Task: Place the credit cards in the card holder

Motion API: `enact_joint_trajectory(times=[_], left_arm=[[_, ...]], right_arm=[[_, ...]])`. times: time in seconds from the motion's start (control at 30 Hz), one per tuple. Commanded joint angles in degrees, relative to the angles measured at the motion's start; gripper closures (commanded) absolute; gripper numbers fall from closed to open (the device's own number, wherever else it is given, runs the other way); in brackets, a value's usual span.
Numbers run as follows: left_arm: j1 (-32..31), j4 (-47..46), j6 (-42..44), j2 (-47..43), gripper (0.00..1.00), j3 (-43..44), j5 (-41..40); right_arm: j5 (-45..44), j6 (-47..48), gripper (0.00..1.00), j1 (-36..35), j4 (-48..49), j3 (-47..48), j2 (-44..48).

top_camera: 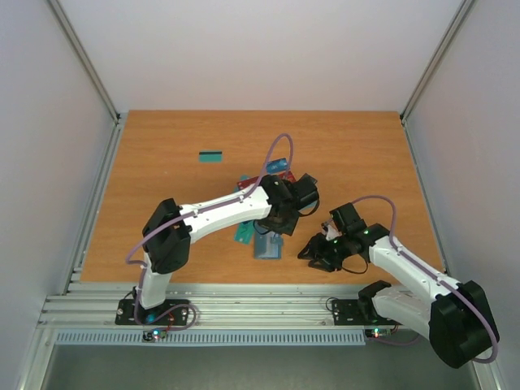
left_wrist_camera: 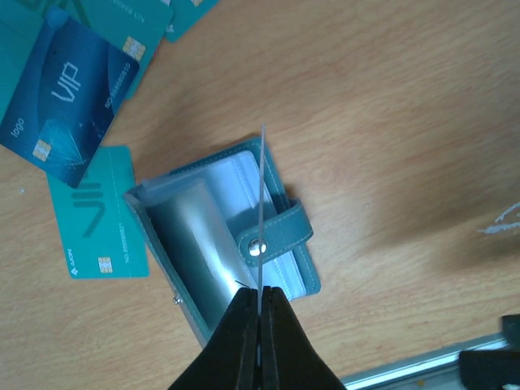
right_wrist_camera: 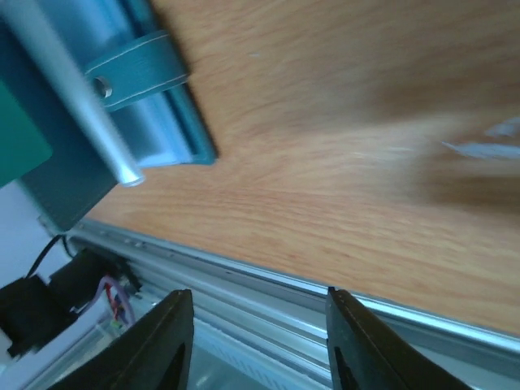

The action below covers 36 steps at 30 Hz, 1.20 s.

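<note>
The card holder (left_wrist_camera: 213, 236) lies open on the table, grey-blue inside, its snap strap (left_wrist_camera: 276, 231) folded across it. It also shows in the top view (top_camera: 267, 247) and in the right wrist view (right_wrist_camera: 122, 114). My left gripper (left_wrist_camera: 261, 302) is shut on a thin card (left_wrist_camera: 263, 203), seen edge-on and held upright over the open holder. My right gripper (right_wrist_camera: 256, 341) is open and empty, low near the table's front edge, just right of the holder (top_camera: 313, 252). Loose cards lie around: a blue VIP card (left_wrist_camera: 69, 97) and a teal card (left_wrist_camera: 97, 215).
More teal cards (left_wrist_camera: 130, 20) lie beyond the blue one. One teal card (top_camera: 213, 156) lies alone at the back left, and blue and red cards (top_camera: 279, 166) lie behind the left wrist. The metal rail (right_wrist_camera: 268, 284) runs along the table's front edge.
</note>
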State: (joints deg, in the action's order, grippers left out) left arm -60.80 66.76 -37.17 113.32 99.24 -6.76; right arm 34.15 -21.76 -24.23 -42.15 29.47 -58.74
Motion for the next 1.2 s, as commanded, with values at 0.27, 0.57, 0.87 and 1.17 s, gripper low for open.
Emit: enact_joint_trajectory(times=[0.27, 0.57, 0.87, 1.17], left_arm=[[0.1, 0.6, 0.5, 3.6, 1.00, 4.3, -3.6], [0.6, 0.0, 2.3, 5.3, 1.00, 4.5, -3.0], [1.2, -0.7, 2.8, 6.6, 1.00, 4.4, -2.8], [1.2, -0.8, 3.3, 8.5, 1.00, 4.8, -5.1]], right_arm=[[10.8, -9.2, 0.83, -6.3, 40.6, -5.7, -12.0], [9.8, -11.6, 0.93, -8.7, 53.5, -6.3, -22.9], [9.5, -14.0, 0.99, -8.7, 66.0, -10.2, -31.2], [9.9, -17.7, 0.99, -8.7, 78.1, -14.6, -39.8]])
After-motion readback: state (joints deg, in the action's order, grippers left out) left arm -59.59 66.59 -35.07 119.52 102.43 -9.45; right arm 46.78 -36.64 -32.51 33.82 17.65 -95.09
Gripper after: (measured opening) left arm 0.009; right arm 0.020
